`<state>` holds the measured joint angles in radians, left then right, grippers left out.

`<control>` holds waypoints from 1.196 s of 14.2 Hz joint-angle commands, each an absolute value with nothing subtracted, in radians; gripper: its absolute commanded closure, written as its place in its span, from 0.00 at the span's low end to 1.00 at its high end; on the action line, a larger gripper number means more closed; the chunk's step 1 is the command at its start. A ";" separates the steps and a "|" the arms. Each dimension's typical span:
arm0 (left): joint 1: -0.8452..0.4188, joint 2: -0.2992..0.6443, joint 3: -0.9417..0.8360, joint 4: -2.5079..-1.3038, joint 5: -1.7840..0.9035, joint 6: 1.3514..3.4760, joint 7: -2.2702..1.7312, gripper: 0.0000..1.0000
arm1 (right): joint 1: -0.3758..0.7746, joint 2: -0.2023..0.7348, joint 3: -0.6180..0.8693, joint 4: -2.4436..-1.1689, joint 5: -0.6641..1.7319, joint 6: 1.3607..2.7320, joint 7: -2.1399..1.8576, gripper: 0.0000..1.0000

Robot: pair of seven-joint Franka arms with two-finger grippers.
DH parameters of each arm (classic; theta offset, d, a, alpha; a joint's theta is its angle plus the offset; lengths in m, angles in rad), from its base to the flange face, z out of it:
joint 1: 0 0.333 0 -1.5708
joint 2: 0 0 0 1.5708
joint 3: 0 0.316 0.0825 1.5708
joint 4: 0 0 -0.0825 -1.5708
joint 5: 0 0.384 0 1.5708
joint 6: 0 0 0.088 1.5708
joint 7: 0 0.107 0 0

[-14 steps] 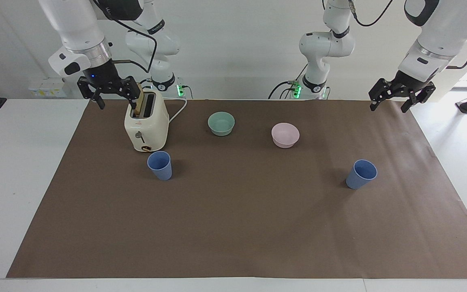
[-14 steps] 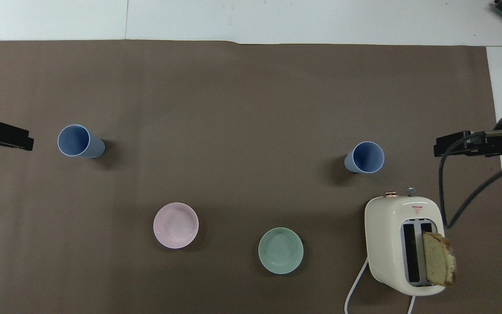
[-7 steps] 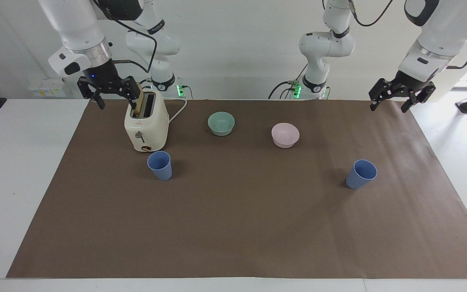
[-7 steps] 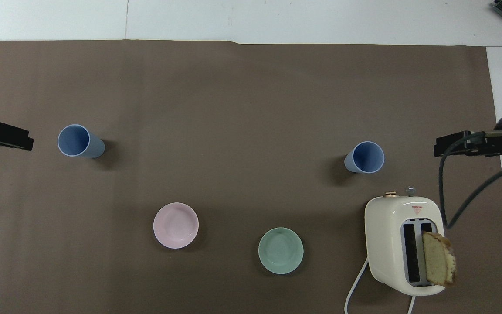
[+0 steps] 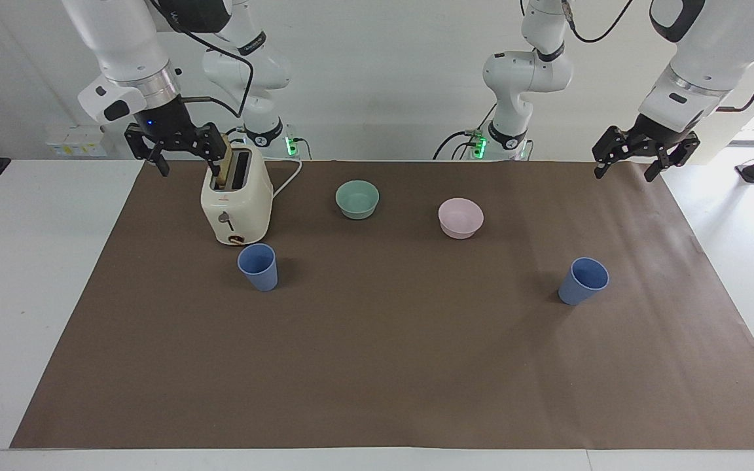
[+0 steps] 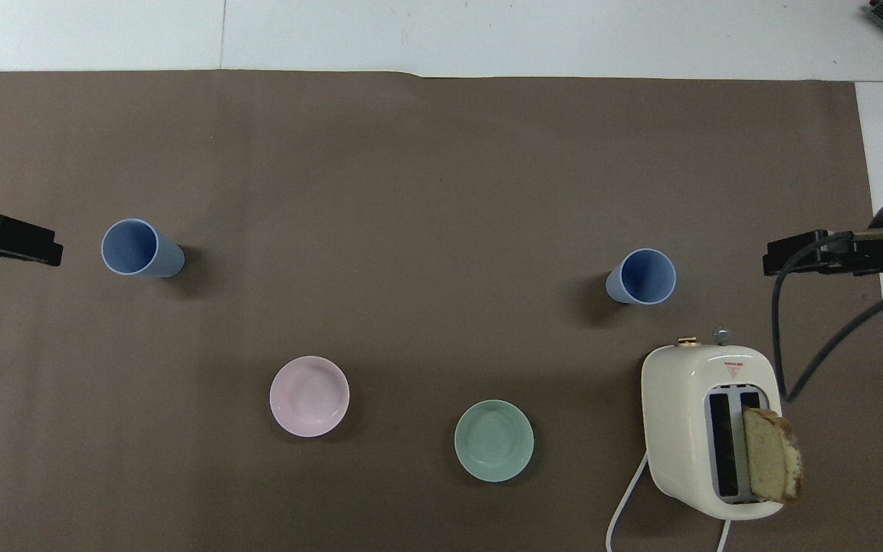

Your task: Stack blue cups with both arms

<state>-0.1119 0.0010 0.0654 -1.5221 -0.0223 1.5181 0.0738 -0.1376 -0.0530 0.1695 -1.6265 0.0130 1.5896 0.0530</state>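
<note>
toaster (image 5: pixel 236 203) crowds one blue cup (image 5: pixel 258 266), other cup (image 5: pixel 583 280) unobstructed

Both arms (image 5: pixel 122 39) are glossy white, built of rounded segments with black joint caps. A bright metal ring sits above each black wrist. Each claw (image 5: pixel 639 159) is black, with linked fingers. Black cables loop along the arms; green lights glow at both bases.

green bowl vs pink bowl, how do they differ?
The green bowl is mint; the pink bowl is pale pink. The green bowl sits nearer the robots and toward the toaster; the pink bowl sits farther out, toward the left arm's end. Both are upright, empty and similar in size.
</note>
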 commanded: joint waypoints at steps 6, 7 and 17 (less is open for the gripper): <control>-0.098 -0.003 0.071 -1.514 -0.028 1.502 0.066 0.00 | -0.150 -0.066 0.175 -1.644 0.028 1.600 0.061 0.00; -0.098 -0.003 0.071 -1.516 -0.029 1.508 0.064 0.00 | -0.150 -0.067 0.175 -1.644 0.028 1.600 0.061 0.00; -0.071 -0.041 0.072 -1.614 -0.034 1.597 0.126 0.00 | -0.150 -0.067 0.173 -1.646 0.029 1.603 0.061 0.00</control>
<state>-0.0862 -0.0013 0.0768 -1.5459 -0.0223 1.5554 0.0926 -0.1376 -0.0530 0.1694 -1.6265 0.0130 1.5896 0.0530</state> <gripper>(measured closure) 0.000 0.000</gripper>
